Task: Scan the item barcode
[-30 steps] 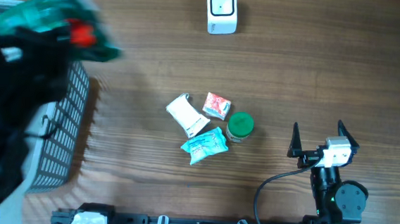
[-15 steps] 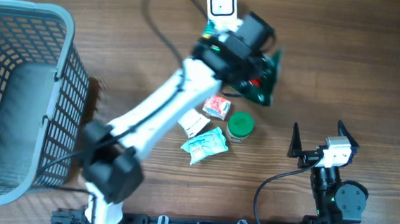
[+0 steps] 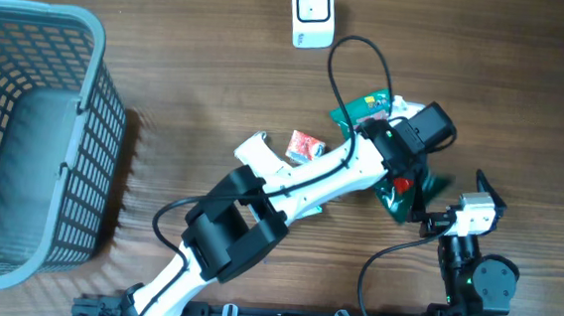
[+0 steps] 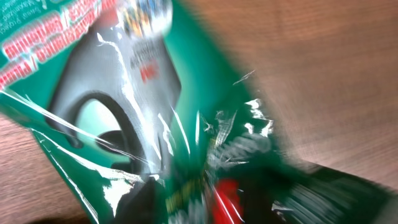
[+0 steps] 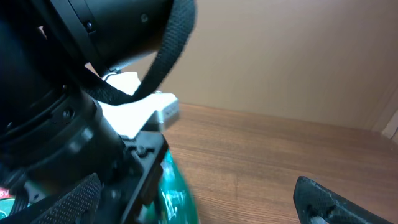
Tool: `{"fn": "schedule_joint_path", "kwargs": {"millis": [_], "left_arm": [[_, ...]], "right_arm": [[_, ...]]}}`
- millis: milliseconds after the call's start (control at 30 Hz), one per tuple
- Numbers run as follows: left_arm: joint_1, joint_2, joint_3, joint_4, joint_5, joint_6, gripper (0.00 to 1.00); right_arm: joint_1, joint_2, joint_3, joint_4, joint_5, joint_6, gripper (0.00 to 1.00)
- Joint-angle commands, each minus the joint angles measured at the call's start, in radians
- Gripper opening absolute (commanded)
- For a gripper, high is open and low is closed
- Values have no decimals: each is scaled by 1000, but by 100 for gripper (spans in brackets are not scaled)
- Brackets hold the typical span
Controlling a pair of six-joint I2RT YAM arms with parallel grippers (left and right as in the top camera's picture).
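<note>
Beneath the left end effector (image 3: 407,177), whose hold I cannot tell, the green packet (image 4: 124,124) could drop if unclamped, missing the white scanner (image 3: 313,13).

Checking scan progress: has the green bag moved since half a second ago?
Yes. The green bag has shifted down and right, farther from the scanner.

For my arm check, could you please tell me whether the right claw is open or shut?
Open: the right claw has its fingers far apart, at the bottom corners of its wrist view.
</note>
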Motion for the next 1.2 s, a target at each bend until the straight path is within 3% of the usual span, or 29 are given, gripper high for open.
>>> {"fn": "schedule_joint_path", "kwargs": {"millis": [0, 33, 300, 433, 500, 633, 667, 700, 767, 867, 1000, 1100, 1167], "left_arm": [[12, -27, 6, -2, -31, 102, 91], [19, -38, 13, -7, -31, 118, 100], [137, -233, 252, -161, -51, 228, 100], [189, -393, 298, -372, -349, 115, 100], [178, -505, 298, -426, -525, 190, 100], [167, -692, 298, -268, -822, 346, 100], [168, -739, 298, -164, -903, 392, 100], [180, -801, 298, 37, -969, 483, 100], [217, -887, 298, 367, -966, 600, 100], [270, -944, 298, 576, -951, 672, 100], [353, -964, 298, 581, -872, 1031, 100], [373, -962, 274, 403, -810, 1218, 100], [374, -1000, 201, 352, -782, 1216, 100]], "right_arm": [[4, -6, -1, 5, 6, -5, 100], [4, -6, -1, 5, 6, -5, 100], [4, -6, -1, 5, 6, -5, 100], [4, -6, -1, 5, 6, -5, 100], [4, -6, -1, 5, 6, -5, 100], [4, -6, -1, 5, 6, -5, 100], [4, -6, -1, 5, 6, -5, 100], [4, -6, -1, 5, 6, -5, 100], [4, -6, -1, 5, 6, -6, 100], [4, -6, -1, 5, 6, -5, 100], [4, -6, -1, 5, 6, -5, 100], [4, -6, -1, 5, 6, -6, 100], [4, -6, -1, 5, 6, -5, 100]]}}
